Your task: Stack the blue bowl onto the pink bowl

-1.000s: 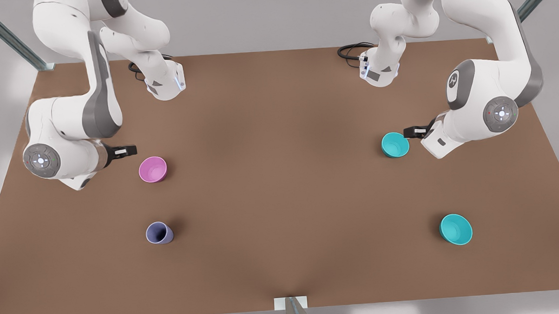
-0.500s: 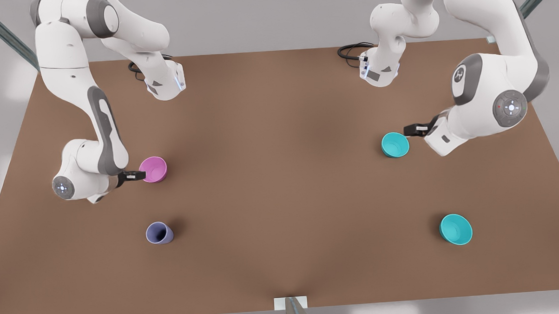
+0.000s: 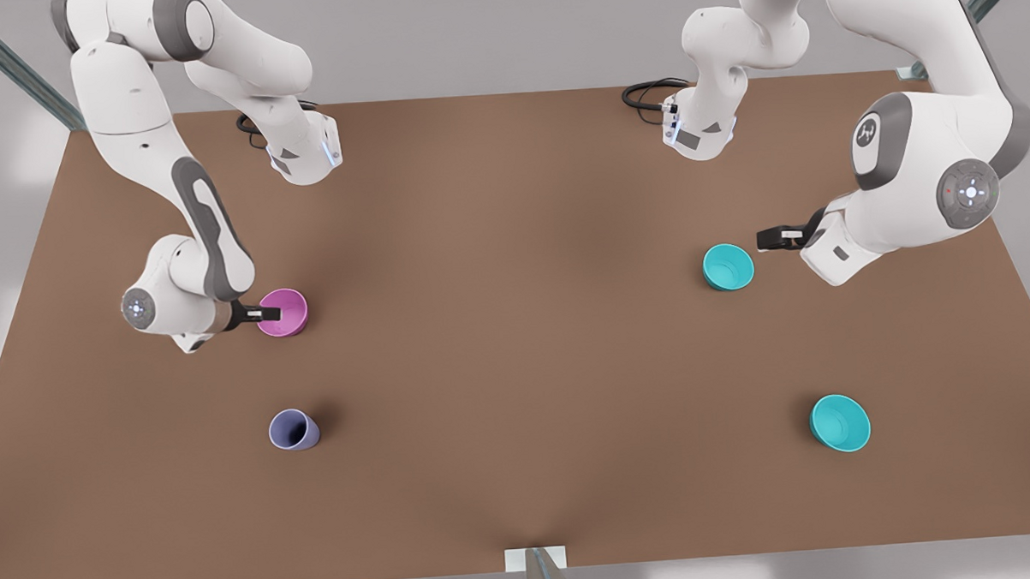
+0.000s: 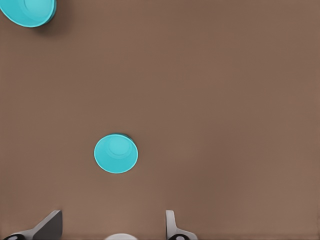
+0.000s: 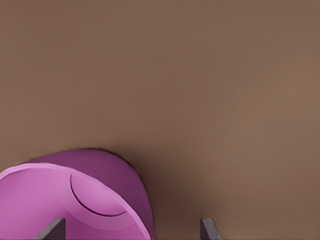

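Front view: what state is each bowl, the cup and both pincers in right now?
blue bowl: upright, empty, not gripped.
pink bowl: upright, empty, wall between the right pincer's fingers.
right pincer: open, astride the pink bowl's rim.
left pincer: open, beside the blue bowl, apart from it.
wider teal bowl: upright, empty.
lavender cup: upright, empty.

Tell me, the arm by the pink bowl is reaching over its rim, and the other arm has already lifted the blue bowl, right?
Not quite. The blue bowl sits on the table, and the open left gripper is beside it, as the front view shows. The open right gripper is indeed over the pink bowl's rim.
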`<state>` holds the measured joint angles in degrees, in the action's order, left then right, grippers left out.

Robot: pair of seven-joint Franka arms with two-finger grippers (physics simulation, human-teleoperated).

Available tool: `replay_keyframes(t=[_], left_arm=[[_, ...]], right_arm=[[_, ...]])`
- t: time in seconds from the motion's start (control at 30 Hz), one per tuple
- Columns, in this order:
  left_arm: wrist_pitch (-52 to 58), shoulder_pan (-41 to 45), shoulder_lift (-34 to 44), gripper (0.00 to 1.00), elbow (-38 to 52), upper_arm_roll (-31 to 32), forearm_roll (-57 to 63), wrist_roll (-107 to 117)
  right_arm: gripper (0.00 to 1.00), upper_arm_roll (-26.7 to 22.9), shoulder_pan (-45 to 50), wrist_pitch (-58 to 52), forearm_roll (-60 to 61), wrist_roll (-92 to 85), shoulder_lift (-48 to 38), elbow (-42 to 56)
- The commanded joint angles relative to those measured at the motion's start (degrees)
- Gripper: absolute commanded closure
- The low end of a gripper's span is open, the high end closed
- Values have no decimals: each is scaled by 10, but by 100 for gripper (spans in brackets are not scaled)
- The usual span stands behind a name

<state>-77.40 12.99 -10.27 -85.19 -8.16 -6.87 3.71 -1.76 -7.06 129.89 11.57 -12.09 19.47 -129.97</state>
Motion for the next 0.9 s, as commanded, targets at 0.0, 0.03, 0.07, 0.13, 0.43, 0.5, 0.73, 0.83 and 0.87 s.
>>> replay_keyframes(t=[0.0,0.03,0.07,0.13,0.43,0.5,0.73,0.83,0.87], left_arm=[[3,1,1,0,0,0,-1,1],[3,1,1,0,0,1,-1,1],[13,1,1,0,1,1,-1,1],[14,1,1,0,1,1,-1,1],[15,2,1,0,0,2,-1,1],[15,2,1,0,1,1,-1,1],[16,0,-6,0,0,1,-1,1],[27,-1,-19,0,0,1,-6,2],[27,-1,-20,0,1,0,-8,2]], right_arm=[[0,0,0,25,6,-49,8,0],[0,0,0,25,6,-49,10,0],[1,0,1,26,6,-44,11,1],[18,0,1,26,6,-44,14,2],[79,2,0,15,19,-41,17,18],[79,37,11,2,74,-35,5,18],[79,79,313,10,162,277,16,154],[79,76,409,26,156,462,122,327],[79,73,432,29,133,488,153,366]])
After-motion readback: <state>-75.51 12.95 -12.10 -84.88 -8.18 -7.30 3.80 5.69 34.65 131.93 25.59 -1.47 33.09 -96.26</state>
